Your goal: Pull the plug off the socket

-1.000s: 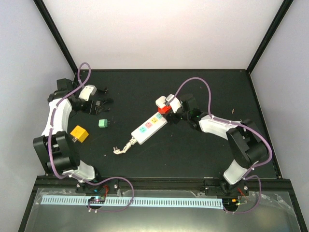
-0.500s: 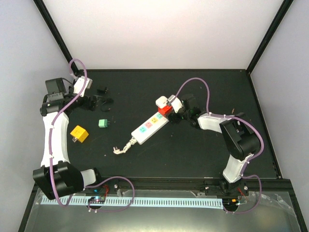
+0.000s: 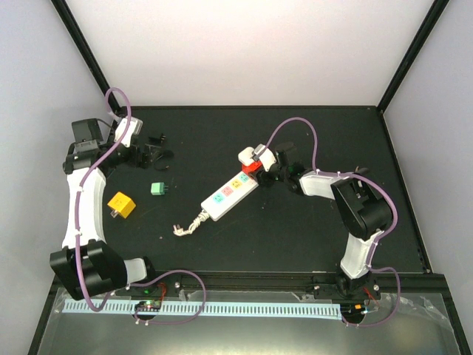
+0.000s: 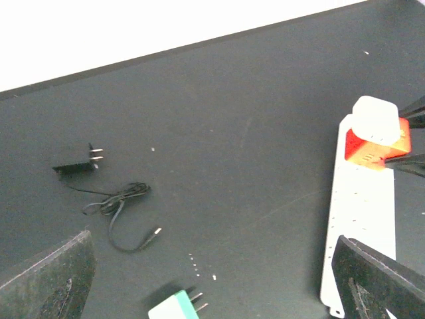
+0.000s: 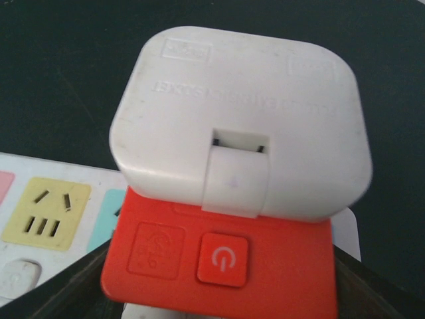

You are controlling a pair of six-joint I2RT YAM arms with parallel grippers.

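Observation:
The socket point(image 3: 225, 194) is a long white strip lying slantwise mid-table, with coloured outlet faces point(image 5: 46, 212). The plug point(image 3: 251, 167) is a red block with a power button point(image 5: 222, 258), seated at the strip's far end, with a white cube adapter point(image 5: 239, 119) on top. My right gripper point(image 3: 256, 166) reaches in from the right, and its dark fingers point(image 5: 60, 296) press both sides of the red block. From the left wrist view the plug point(image 4: 375, 143) shows between those fingers. My left gripper point(image 3: 140, 155) hovers open at the far left, holding nothing.
A green plug point(image 3: 157, 188) and a yellow cube plug point(image 3: 121, 203) lie left of the strip. A black charger point(image 4: 76, 165) with a coiled cable point(image 4: 119, 203) sits near my left gripper. The strip's short white cord stub point(image 3: 185, 226) points toward the near edge.
My right gripper's jaws have narrowed onto the red plug and its arm has folded closer. The left arm swung back toward the far left corner, then held still.

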